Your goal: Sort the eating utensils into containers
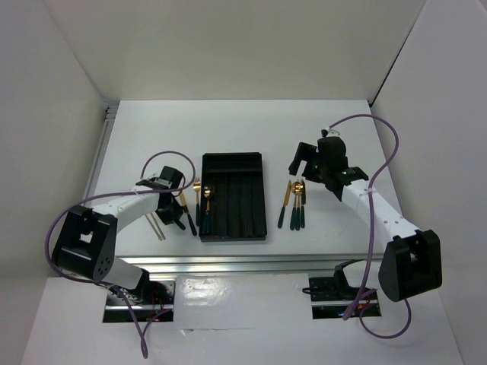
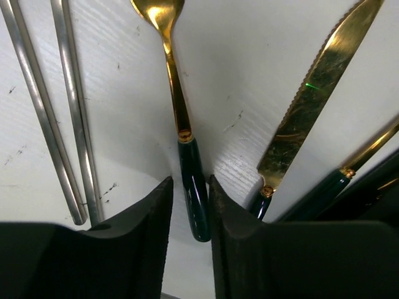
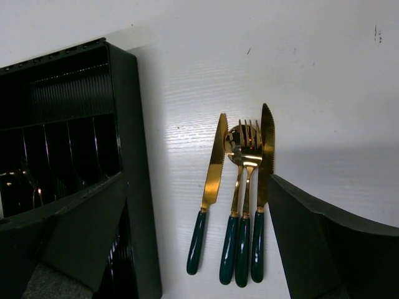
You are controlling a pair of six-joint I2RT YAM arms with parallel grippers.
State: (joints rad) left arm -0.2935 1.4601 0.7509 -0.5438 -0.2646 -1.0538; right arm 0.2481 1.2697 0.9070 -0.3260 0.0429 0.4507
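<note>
Black fingers (image 2: 146, 243) of the left pincer (image 2: 191, 182) stand a little apart, one on each side of the dark green handle of a gold spoon (image 2: 187, 168). A thin strip of white worktop (image 2: 249, 75) shows between the left finger and the handle, so the pincer is not squeezing. The other finger is right up against the handle. The spoon lies flat with its bowl at 12 o'clock. At 10 o'clock lie two pale chopsticks (image 2: 62, 124), side by side, near the pincer but apart from it. At 2 o'clock lies a gold knife (image 2: 312, 106), just beside the pincer.

From above, the black tray (image 1: 232, 157) sits in the middle, at 3 o'clock from the left pincer. The spoon and knife lie close to its left wall, so room there is tight.

The right pincer (image 1: 304, 163) is spread wide and holds nothing. It hangs at 12 o'clock from a row of four utensils (image 3: 240, 205): two knives with a spoon and a fork between them, all touching or nearly so. This row lies at 3 o'clock from the tray, with a bare strip of worktop between. More bare worktop lies at 12 o'clock from the tray.
</note>
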